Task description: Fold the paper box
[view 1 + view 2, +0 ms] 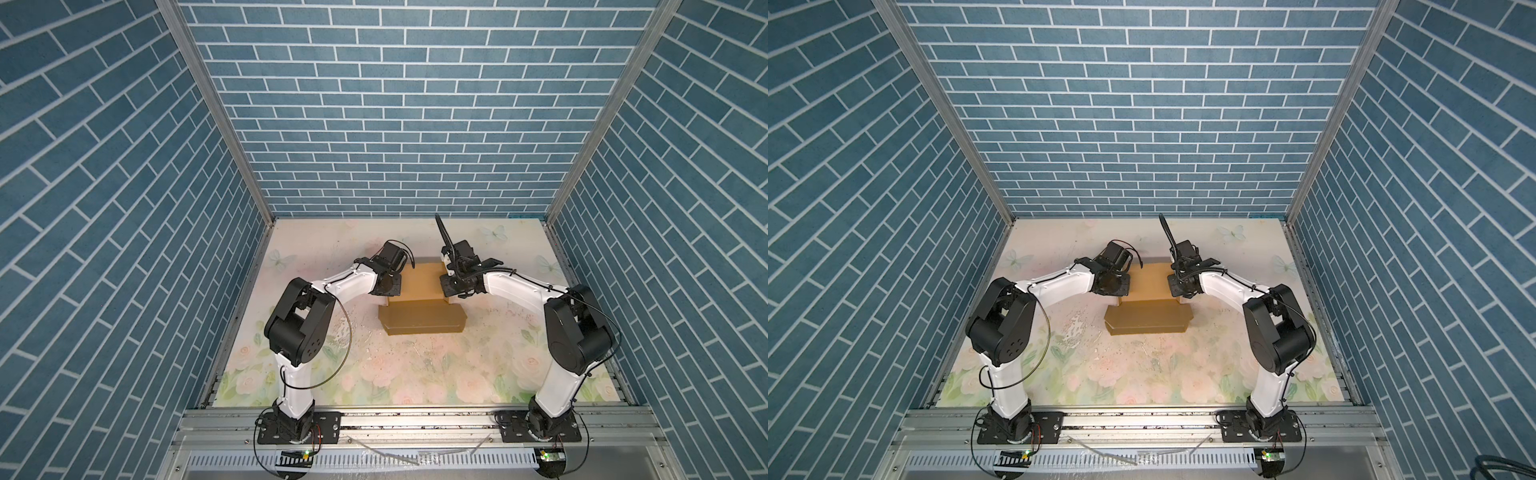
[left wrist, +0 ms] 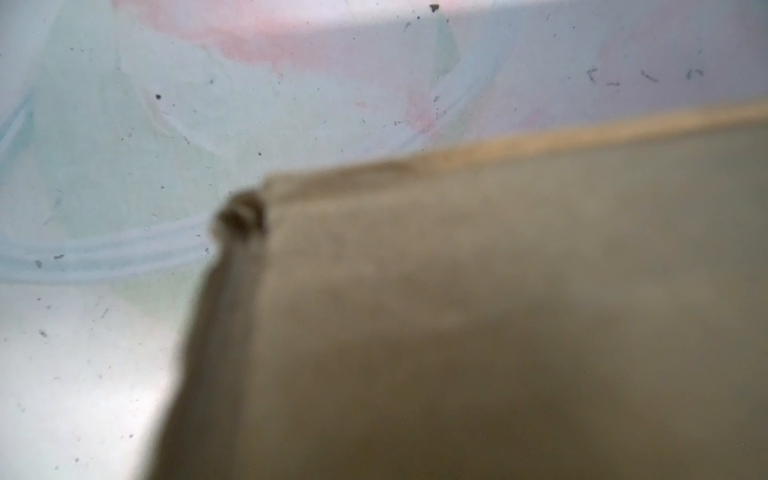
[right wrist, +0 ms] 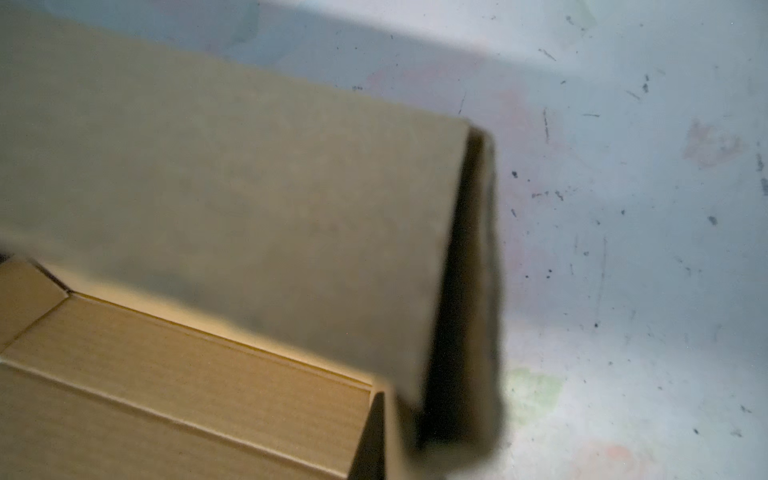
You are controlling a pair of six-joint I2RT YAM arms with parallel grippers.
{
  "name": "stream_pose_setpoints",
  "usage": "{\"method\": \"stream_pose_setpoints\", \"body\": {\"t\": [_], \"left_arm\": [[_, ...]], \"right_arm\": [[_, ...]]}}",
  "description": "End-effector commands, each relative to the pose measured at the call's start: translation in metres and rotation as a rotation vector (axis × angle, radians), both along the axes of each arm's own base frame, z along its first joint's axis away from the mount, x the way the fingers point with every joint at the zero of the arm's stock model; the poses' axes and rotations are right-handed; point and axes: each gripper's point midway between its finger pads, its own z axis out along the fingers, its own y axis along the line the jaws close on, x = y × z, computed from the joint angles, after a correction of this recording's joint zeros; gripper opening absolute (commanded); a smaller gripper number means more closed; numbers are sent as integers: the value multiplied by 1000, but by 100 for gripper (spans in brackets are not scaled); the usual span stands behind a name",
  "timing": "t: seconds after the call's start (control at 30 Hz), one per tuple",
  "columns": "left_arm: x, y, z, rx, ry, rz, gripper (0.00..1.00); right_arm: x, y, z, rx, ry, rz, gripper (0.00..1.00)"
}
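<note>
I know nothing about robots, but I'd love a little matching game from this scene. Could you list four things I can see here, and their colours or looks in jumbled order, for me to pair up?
Things:
1. paper box
2. table
3. back wall
4. right arm

Looks:
A. blue brick pattern with pale joints
B. white links with black joints
C. plain brown cardboard, no print
D. pale print of flowers and butterflies

Right pairs: 1-C, 2-D, 3-A, 4-B.
</note>
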Motion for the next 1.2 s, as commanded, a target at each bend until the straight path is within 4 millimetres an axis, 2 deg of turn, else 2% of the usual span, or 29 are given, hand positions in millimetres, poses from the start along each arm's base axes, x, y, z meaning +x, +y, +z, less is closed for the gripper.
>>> {"method": "stream_pose_setpoints", "body": {"t": [0.0,0.1,0.2,0.5,0.83,1.0,1.17], "left_arm": [[-6,-17,9,-83,-16,-28,18],[-8,-17,11,-101,-24,-21,18],[-10,-16,11,-107,-26,-19,18],[-12,-15,8,-110,-34,-18,18],[-11,-17,4,-108,-26,-36,18],[-11,-17,4,-98,-27,-45,18],[-10,-16,4,-91,-26,-45,18]], "right_arm": [[0,15,13,-60,-30,36,5],[-1,17,13,-74,-37,22,2],[0,11,14,-110,-65,-20,0],[-2,10,12,-141,-72,-27,0],[7,15,8,-99,-97,-77,19],[14,16,5,-96,-120,-100,21],[18,14,3,-113,-130,-114,8]]}}
